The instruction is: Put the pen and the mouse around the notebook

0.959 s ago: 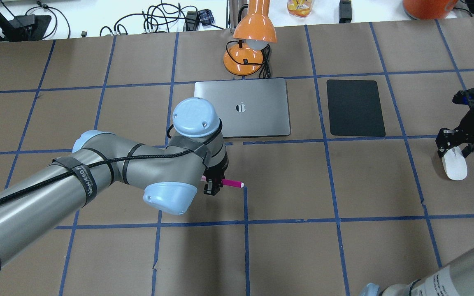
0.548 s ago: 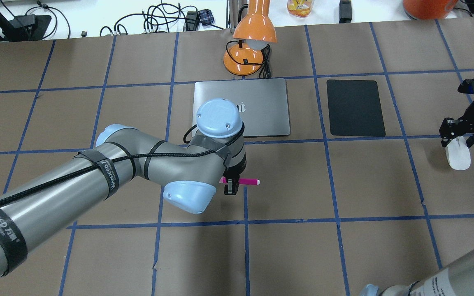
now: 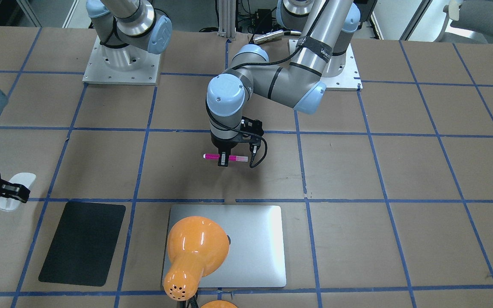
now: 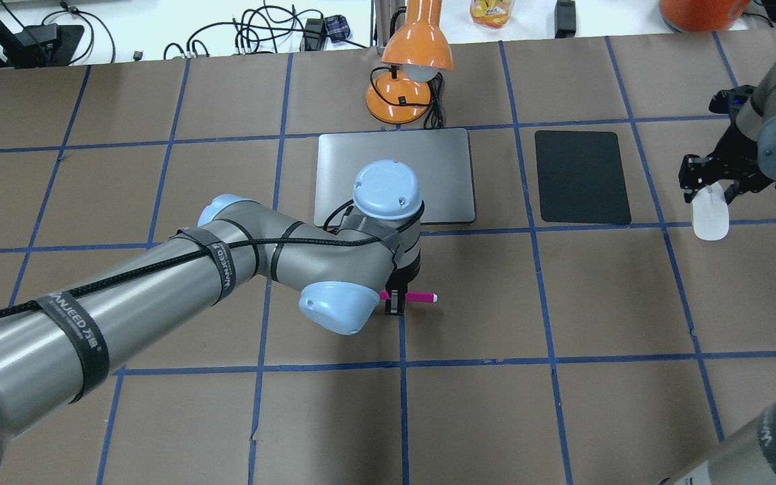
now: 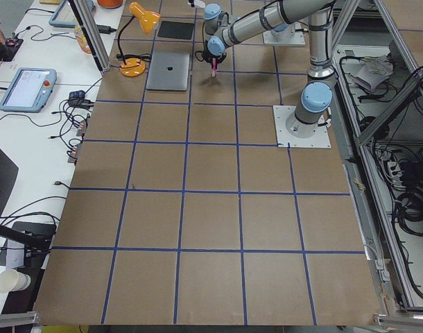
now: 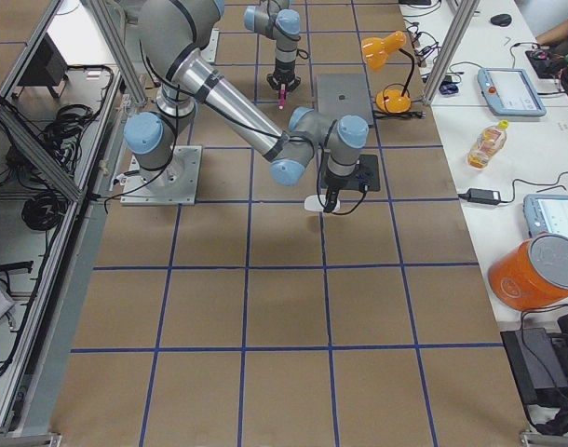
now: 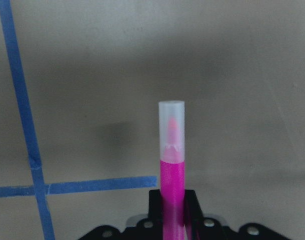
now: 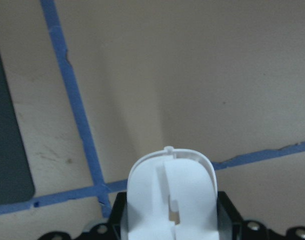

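Note:
The magenta pen (image 4: 420, 296) hangs level above the table, near the notebook's front edge, with my left gripper (image 4: 395, 304) shut on its middle. In the left wrist view its pale cap (image 7: 171, 131) points away from me. The silver notebook (image 4: 445, 168) lies flat at the table's middle, partly hidden by my left wrist. My right gripper (image 4: 709, 187) is shut on the white mouse (image 4: 710, 221), holding it off the table just right of the black mat. The right wrist view shows the mouse (image 8: 172, 195) between the fingers.
A black mat (image 4: 582, 176) lies right of the notebook. An orange desk lamp (image 4: 408, 74) stands behind the notebook, its head leaning over the notebook in the front-facing view (image 3: 195, 250). Cables and bottles line the far bench.
My left arm carried the pen to the right, along the notebook's front edge. My right gripper moved the mouse away from me and leftward, toward the black mat.

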Controlling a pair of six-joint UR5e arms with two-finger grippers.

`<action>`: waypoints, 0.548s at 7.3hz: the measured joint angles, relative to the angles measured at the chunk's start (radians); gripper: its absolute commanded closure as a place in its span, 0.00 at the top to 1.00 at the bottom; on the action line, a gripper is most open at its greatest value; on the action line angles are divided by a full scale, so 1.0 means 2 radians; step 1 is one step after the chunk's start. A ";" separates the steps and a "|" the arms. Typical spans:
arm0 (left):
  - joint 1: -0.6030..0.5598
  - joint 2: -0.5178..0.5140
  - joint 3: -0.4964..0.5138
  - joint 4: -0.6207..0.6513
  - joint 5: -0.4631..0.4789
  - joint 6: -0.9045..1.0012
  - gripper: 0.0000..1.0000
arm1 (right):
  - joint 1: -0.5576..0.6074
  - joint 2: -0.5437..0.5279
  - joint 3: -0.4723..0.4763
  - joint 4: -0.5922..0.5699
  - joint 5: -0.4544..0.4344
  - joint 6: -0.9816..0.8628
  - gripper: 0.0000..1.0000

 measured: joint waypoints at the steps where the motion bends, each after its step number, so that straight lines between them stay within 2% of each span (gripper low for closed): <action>1: 0.000 -0.006 0.003 0.001 0.001 0.015 1.00 | 0.025 0.005 -0.010 0.000 0.004 0.034 0.46; 3: 0.006 -0.001 0.015 0.001 0.001 0.055 1.00 | 0.062 0.030 -0.035 -0.001 0.029 0.087 0.46; 4: 0.013 0.008 0.025 -0.009 0.000 0.110 1.00 | 0.077 0.044 -0.050 -0.001 0.038 0.107 0.48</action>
